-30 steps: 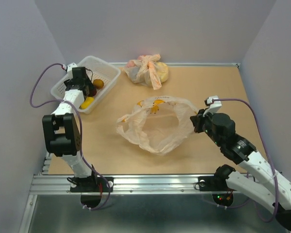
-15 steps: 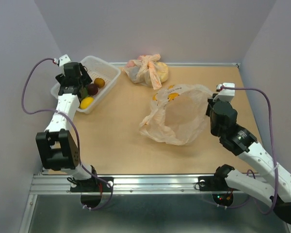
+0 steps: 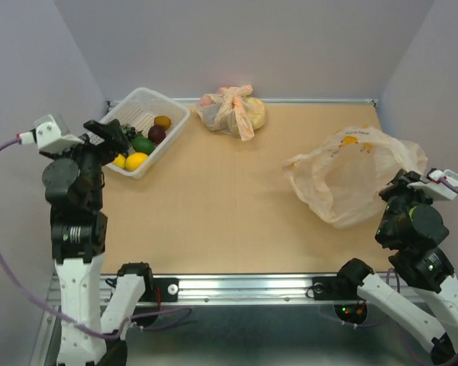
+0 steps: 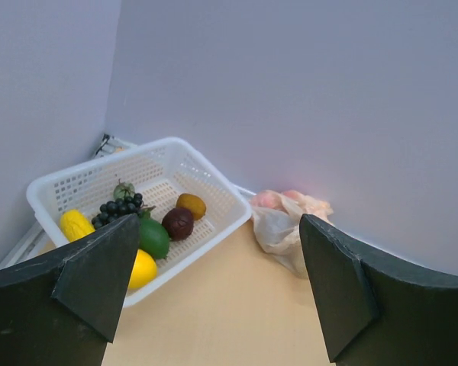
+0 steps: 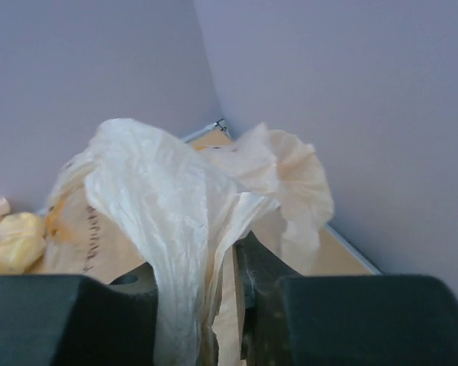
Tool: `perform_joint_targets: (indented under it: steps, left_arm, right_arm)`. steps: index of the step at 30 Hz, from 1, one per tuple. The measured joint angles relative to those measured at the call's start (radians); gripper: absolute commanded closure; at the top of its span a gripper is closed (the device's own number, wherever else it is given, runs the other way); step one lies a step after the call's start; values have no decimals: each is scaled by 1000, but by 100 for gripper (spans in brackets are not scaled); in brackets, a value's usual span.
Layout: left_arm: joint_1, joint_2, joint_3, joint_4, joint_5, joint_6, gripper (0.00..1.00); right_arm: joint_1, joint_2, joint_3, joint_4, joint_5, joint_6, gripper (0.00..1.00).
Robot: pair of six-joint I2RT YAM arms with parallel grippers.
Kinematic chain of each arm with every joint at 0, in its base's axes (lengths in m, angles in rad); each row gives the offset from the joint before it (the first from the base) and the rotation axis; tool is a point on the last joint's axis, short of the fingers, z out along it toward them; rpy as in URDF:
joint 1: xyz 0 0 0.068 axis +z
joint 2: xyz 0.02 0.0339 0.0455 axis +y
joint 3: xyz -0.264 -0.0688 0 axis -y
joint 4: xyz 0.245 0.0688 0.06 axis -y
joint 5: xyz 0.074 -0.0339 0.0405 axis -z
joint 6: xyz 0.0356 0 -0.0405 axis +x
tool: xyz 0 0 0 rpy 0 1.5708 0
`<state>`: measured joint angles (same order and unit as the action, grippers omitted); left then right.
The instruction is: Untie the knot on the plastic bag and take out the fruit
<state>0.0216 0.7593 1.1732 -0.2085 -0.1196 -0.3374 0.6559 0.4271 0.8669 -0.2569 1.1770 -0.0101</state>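
The plastic bag (image 3: 349, 177) lies loose and open on the right of the table; no knot shows on it. My right gripper (image 3: 397, 188) is opening on its right edge, and the film (image 5: 185, 252) is still between the fingers. The fruit lies in the white basket (image 3: 170, 106) at the far left: kiwi (image 3: 162, 122), plum (image 3: 156, 134), green one (image 3: 143, 144), lemon (image 3: 136, 161), grapes (image 3: 129, 132). My left gripper (image 3: 107, 142) is open and empty, raised just in front of the basket. The left wrist view shows the basket (image 4: 214, 183) and the plum (image 4: 178, 223) between the open fingers.
A second peach bag (image 3: 233, 110), knotted around a yellow lump, sits at the back wall in the middle, and shows in the left wrist view (image 4: 286, 217). Purple walls close in the left, back and right sides. A metal rail runs along the near edge.
My right gripper has dragged the plastic bag from the table's middle to the right side. My left arm has drawn back from over the basket toward the near left and risen.
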Motion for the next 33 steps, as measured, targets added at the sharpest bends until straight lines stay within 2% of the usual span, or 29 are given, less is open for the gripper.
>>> perform_joint_targets:
  steps: [2, 3, 5, 6, 7, 11, 17, 22, 27, 33]
  left_arm:
    - [0, -77, 13, -58, 6, 8, 3]
    - [0, -123, 26, -88, 6, 14, 3]
    - [0, -194, 50, -144, 2, 22, 3]
    - [0, -221, 57, -166, -4, 25, 3]
    - [0, -253, 59, -195, -11, 26, 3]
    - [-10, -340, 57, -330, -69, 19, 4]
    - [-69, -478, 52, -452, -144, 1, 3]
    - [-122, -530, 83, -531, -212, 2, 3]
    - [-176, -599, 103, -605, -275, 20, 3]
    - [-198, -688, 124, -626, -354, 41, 3]
  right_arm:
    - [0, -36, 0, -8, -5, -1, 41]
    - [0, -45, 0, -28, -19, 13, 28]
    - [0, -45, 0, -58, -46, 30, 15]
    - [0, -45, 0, -79, -63, 42, 5]
    - [0, -44, 0, -92, -75, 45, 1]
    - [0, -44, 0, -135, -145, 76, 0]
    - [0, -47, 0, -174, -348, 93, 0]
    - [0, -79, 4, -214, -517, 97, 0]
    - [0, -180, 17, -240, -638, 114, 0]
    - [0, -319, 19, -246, -672, 135, 0]
